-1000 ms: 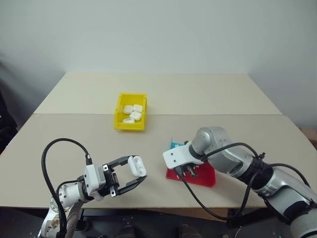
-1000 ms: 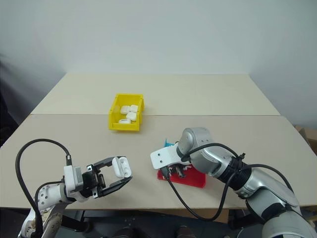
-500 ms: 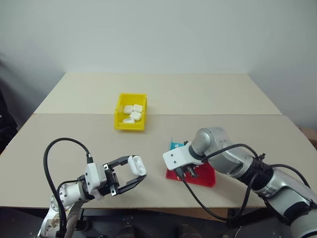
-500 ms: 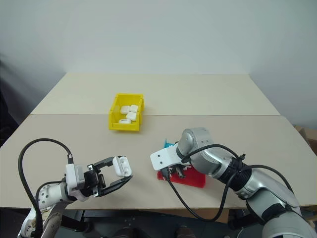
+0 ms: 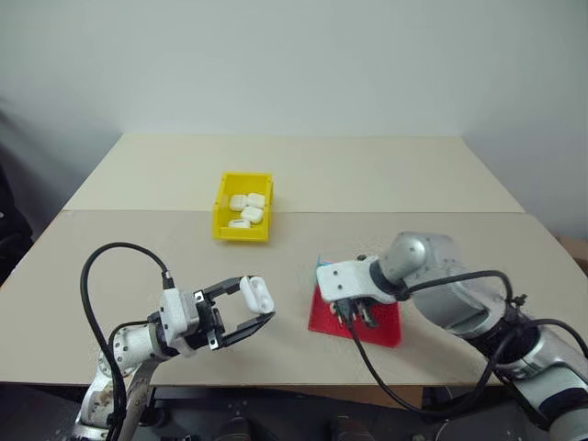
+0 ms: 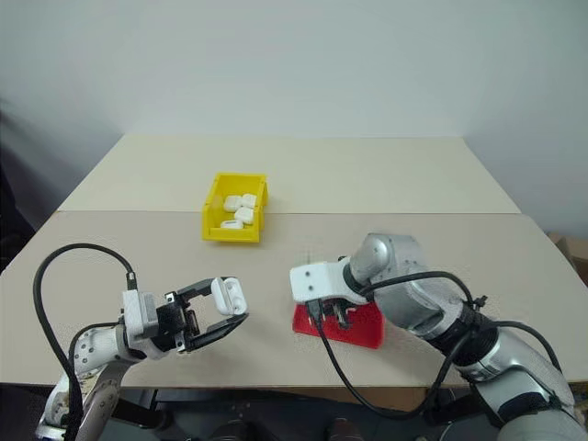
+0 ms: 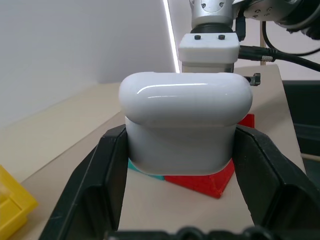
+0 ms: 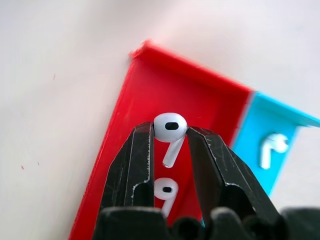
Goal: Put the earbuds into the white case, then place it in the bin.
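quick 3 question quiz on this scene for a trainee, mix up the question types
1. True or false: the left gripper is shut on the white case.
2. What does the right gripper pinch? A) a cable B) an earbud C) the bin
3. Fill in: white cases lie in the ___ bin.

Key: 1 true. 2 B; another earbud lies on the red part of the tray, and a third on the teal part. 3 yellow.
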Tool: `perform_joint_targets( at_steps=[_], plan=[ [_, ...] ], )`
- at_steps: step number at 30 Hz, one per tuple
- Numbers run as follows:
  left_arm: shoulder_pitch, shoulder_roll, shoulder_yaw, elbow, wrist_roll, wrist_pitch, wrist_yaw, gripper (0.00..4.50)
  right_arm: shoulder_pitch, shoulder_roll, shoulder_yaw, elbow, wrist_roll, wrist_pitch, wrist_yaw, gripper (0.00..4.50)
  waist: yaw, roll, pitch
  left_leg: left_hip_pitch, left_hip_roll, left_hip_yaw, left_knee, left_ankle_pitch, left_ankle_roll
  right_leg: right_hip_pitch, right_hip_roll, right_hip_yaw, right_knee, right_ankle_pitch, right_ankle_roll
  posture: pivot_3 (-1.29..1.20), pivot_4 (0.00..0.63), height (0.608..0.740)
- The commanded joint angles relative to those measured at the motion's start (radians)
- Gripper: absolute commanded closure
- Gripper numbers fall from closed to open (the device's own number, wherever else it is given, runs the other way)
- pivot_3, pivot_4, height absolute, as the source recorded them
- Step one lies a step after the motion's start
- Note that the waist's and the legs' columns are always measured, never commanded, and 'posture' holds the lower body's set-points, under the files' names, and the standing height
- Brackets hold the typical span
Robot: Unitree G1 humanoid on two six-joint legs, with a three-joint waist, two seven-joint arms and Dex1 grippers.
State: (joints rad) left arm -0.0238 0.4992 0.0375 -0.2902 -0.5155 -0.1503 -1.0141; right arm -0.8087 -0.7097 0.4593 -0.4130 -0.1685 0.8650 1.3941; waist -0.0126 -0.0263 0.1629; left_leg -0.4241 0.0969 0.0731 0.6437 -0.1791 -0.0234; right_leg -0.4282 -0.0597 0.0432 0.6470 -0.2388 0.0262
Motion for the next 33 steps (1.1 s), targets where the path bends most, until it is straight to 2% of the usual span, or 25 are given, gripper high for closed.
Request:
perform_joint_targets(
  at_steps=[1,6,9,13,18,22,33],
  plan=[
    [-0.063,0.003,-0.009,-0.072,-0.041,0.076,0.04,1.71,0.005,-0.008,-0.249,-0.102,0.141,0.078,-0.032,3.37,0.001,0.0,0.0,0.0,0.0,0.0,0.0,0.0,0.0,0.001,0.0,0.0,0.0,0.001,0.001,0.0,0.15,0.74],
    [-0.233,-0.019,-0.048,-0.115,-0.107,0.204,0.07,1.71,0.054,-0.003,-0.575,-0.13,0.36,0.088,-0.071,3.37,0.011,0.0,0.0,0.0,0.0,-0.001,0.0,0.0,0.0,0.003,0.0,-0.001,-0.002,0.001,0.003,0.0,0.15,0.74],
    [-0.298,-0.03,-0.067,-0.127,-0.136,0.27,0.075,1.71,0.061,0.019,-0.695,-0.121,0.458,0.066,-0.135,3.37,0.008,0.0,0.0,0.0,0.0,-0.001,0.0,0.0,0.0,0.004,0.0,-0.001,-0.003,0.003,0.006,0.0,0.15,0.74],
    [-0.388,-0.035,-0.091,-0.145,-0.165,0.372,0.102,1.71,0.061,0.134,-0.82,-0.127,0.591,-0.034,-0.25,3.37,-0.005,-0.001,0.0,0.001,0.0,-0.003,-0.001,0.0,0.0,0.004,0.002,-0.001,-0.002,0.003,0.006,0.0,0.15,0.74],
    [-0.443,-0.025,-0.083,-0.168,-0.219,0.462,0.105,1.71,0.085,0.276,-0.876,-0.133,0.741,-0.224,-0.339,3.37,-0.005,0.0,0.0,0.001,0.0,-0.004,-0.001,0.0,0.001,0.004,0.002,0.0,-0.001,0.0,0.012,0.0,0.15,0.74],
    [-0.448,-0.049,-0.069,-0.173,-0.252,0.473,0.11,1.71,0.135,0.337,-0.844,-0.124,0.834,-0.336,-0.33,3.37,-0.003,0.0,0.0,0.001,0.0,-0.004,-0.001,0.0,0.001,0.004,0.002,-0.001,-0.001,0.001,0.01,0.0,0.15,0.74],
    [-0.43,-0.047,-0.046,-0.206,-0.278,0.47,0.082,1.71,0.16,0.323,-0.681,-0.023,0.878,-0.529,-0.252,3.37,-0.003,0.0,0.0,0.002,0.0,-0.004,-0.001,0.0,0.001,0.005,0.002,-0.001,-0.001,0.002,0.009,0.0,0.15,0.74]
  ],
)
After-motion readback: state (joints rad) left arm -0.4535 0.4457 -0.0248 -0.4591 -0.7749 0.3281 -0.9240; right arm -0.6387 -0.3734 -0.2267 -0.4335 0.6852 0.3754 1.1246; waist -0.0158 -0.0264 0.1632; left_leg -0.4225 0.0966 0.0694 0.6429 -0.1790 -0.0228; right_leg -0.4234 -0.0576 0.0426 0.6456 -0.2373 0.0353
